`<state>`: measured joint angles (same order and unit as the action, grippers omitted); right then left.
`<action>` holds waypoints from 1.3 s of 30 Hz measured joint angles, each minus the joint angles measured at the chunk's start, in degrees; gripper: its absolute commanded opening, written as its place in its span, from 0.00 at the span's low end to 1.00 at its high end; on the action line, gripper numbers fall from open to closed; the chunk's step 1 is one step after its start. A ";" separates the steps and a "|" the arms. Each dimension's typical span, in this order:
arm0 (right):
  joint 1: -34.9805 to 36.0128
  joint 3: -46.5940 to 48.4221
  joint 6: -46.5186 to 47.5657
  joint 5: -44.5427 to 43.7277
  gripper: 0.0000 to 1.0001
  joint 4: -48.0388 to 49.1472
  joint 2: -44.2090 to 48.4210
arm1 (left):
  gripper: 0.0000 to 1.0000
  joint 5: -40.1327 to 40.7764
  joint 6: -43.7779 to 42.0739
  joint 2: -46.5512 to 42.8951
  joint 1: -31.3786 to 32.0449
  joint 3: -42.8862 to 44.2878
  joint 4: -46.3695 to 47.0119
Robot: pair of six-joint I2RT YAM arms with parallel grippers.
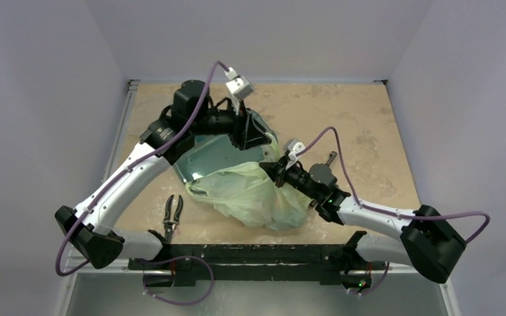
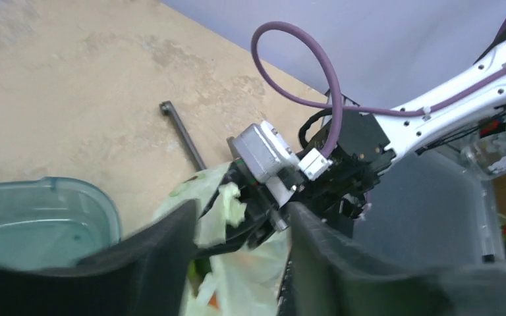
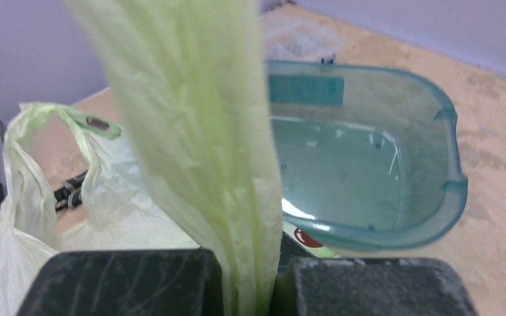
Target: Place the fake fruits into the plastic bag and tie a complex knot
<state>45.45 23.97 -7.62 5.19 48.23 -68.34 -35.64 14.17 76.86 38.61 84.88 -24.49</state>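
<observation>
Your right hand (image 3: 250, 263) is pinched tight on a gathered strip of the plastic bag (image 3: 191, 131). Left hand (image 2: 240, 209) is close by, fingers a little apart, gripping nothing I can see. The bag's slumped on the desk (image 1: 342, 112) against the teal tub (image 3: 369, 164). Hold that strip taut so the left can catch it cleanly for the loop

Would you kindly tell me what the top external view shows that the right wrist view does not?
Only the top view shows the right arm itself and a small dark tool beside it. Only the wrist view shows, close up, the right hand pinching a strip of the plastic bag. Both show the bag and the teal tub.
</observation>
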 measured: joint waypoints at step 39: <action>-1.33 2.10 -9.38 3.65 0.51 -19.56 16.61 | 0.00 -6.34 -29.73 -7.13 5.44 -31.43 10.08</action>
<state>44.12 26.06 -16.99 8.84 28.67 -51.72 -41.98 -15.55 69.73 44.05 53.45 -14.41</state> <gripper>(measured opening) 0.494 0.003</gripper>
